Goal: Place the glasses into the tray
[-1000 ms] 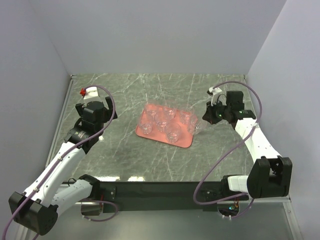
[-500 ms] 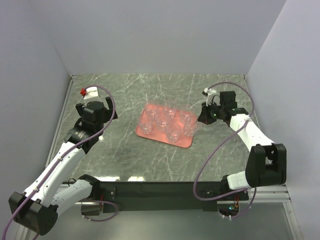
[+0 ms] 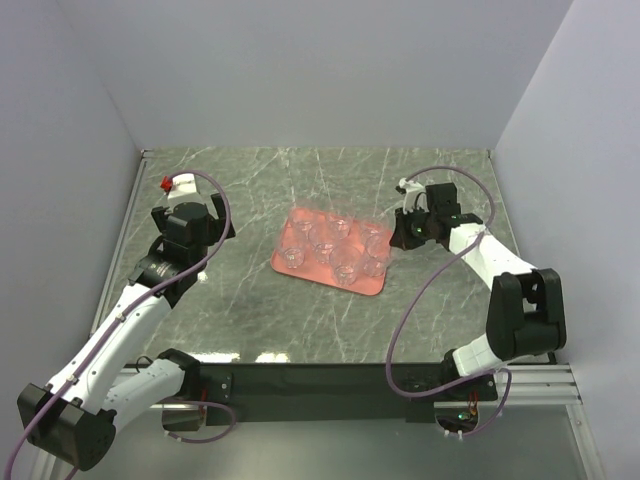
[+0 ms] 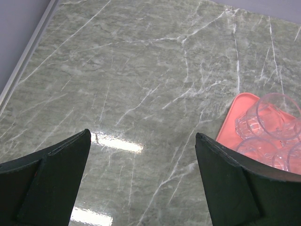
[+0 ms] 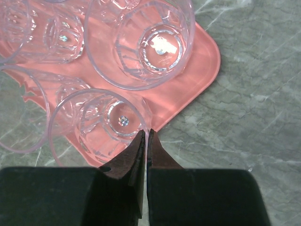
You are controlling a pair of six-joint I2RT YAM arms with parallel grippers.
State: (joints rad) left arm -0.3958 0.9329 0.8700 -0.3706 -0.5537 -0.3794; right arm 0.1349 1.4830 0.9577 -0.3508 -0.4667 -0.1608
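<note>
The salmon-pink tray (image 3: 318,277) lies mid-table with several clear glasses (image 3: 322,250) standing in it. My right gripper (image 3: 398,243) is at the tray's right end, shut on the rim of one glass (image 3: 381,258). In the right wrist view the closed tips (image 5: 146,134) pinch that glass's wall (image 5: 101,125), its base over the tray (image 5: 200,61) close to the corner. Another glass (image 5: 146,42) stands just beyond it. My left gripper (image 3: 216,226) hangs open over bare marble left of the tray. Its view (image 4: 141,141) shows nothing between the fingers, with the tray (image 4: 229,123) and glasses (image 4: 268,115) at the right.
Grey marble tabletop (image 3: 250,190) bounded by pale walls at left, back and right. A metal rail (image 3: 125,230) runs along the left edge. Purple cables loop off both arms.
My right gripper has moved left with the glass, from beside the tray's right end to over its corner. The left arm has not moved.
</note>
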